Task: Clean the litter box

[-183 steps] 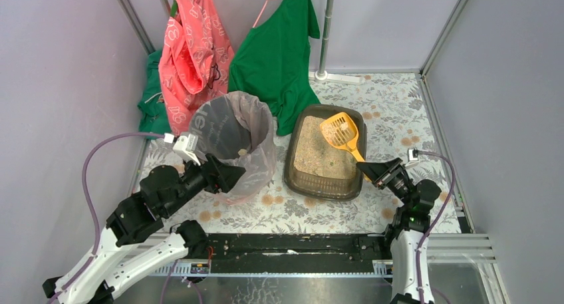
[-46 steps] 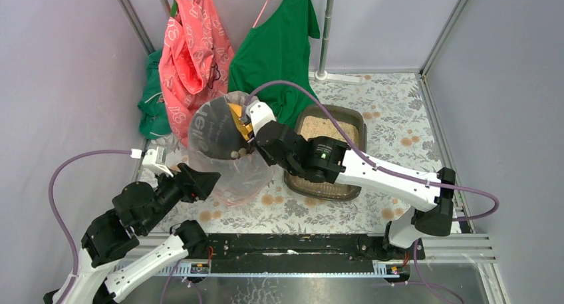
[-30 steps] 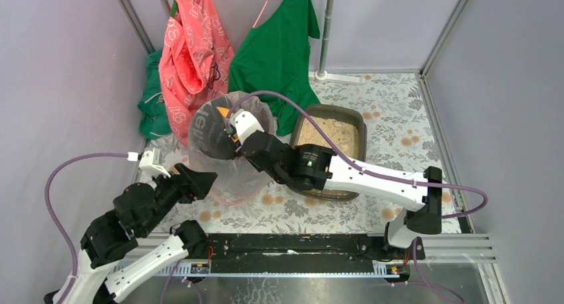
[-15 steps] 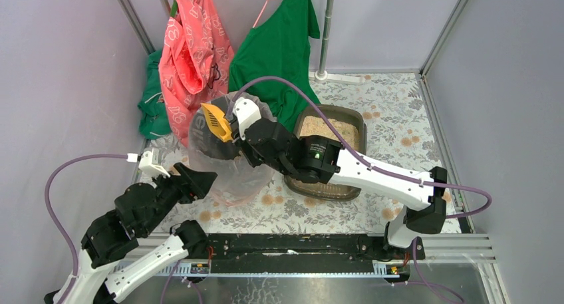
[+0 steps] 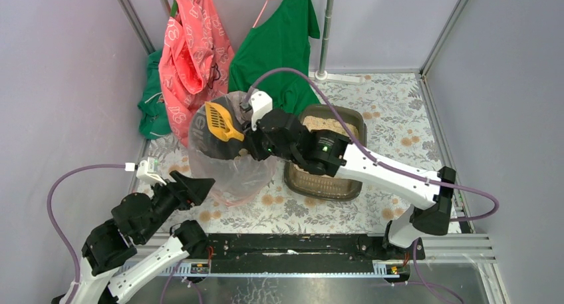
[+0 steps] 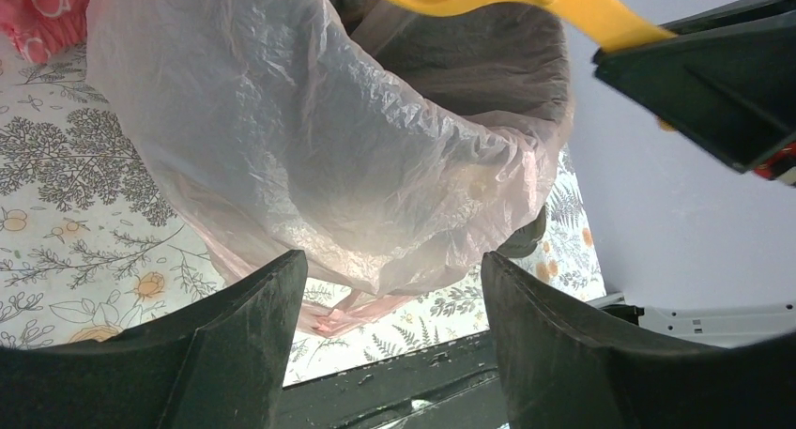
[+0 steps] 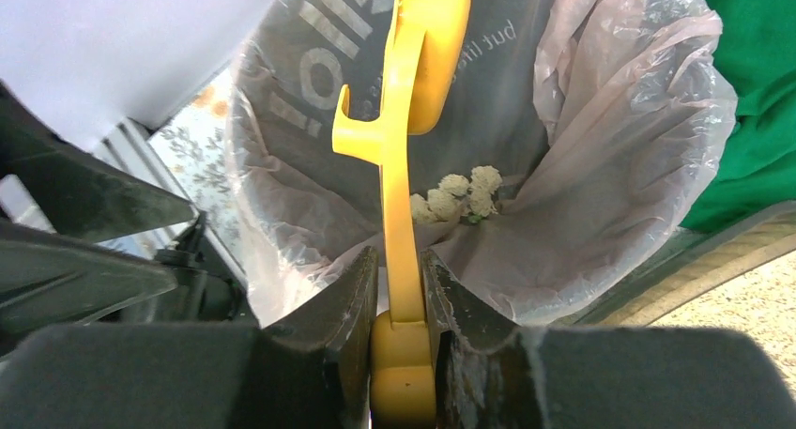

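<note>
Hazard: yellow scoop (image 5: 221, 121), clamped in right claw (image 7: 402, 260) over lined bin (image 5: 261, 165), may snag liner (image 6: 329, 166), spilling clumps (image 7: 460, 192); left claw (image 6: 391, 260) spread, empty

Walls: plain lavender panels (image 5: 60, 84) are enclosing three sides.
Bench (image 5: 392, 118): a floral pattern is covering its top.
Far edge: a metal pole (image 5: 325, 31) is standing upright; a pink garment (image 5: 193, 51) and a green shirt (image 5: 279, 44) are hanging.
</note>
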Action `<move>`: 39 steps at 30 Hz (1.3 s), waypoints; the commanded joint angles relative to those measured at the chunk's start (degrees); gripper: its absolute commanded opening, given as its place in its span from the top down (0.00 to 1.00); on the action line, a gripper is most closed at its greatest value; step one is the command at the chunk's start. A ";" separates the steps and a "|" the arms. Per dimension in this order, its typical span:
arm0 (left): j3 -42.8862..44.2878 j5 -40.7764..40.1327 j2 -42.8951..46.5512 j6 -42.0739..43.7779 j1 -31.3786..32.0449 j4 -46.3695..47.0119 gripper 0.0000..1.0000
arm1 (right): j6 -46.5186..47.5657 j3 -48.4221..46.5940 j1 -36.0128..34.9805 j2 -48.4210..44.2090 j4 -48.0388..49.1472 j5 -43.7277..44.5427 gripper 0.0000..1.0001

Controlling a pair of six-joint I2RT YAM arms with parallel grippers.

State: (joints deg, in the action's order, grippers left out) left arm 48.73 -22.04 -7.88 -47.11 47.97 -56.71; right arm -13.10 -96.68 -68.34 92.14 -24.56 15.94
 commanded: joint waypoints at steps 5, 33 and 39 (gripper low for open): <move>-0.20 -0.10 -0.77 0.81 0.33 2.32 0.24 | -8.68 4.80 8.86 -12.64 8.77 -15.14 1.00; -4.27 9.83 -9.94 7.60 0.33 19.81 0.23 | -16.03 20.48 27.37 -34.60 -28.88 8.24 1.00; -0.42 8.47 -9.67 9.41 0.30 10.31 0.21 | -16.43 16.67 27.34 -26.68 -39.63 8.37 1.00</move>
State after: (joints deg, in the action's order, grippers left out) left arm 46.11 -12.84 -18.24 -40.05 47.97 -41.36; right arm -29.82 -76.60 -41.19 60.84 -55.81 21.71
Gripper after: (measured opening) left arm 0.786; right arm 0.269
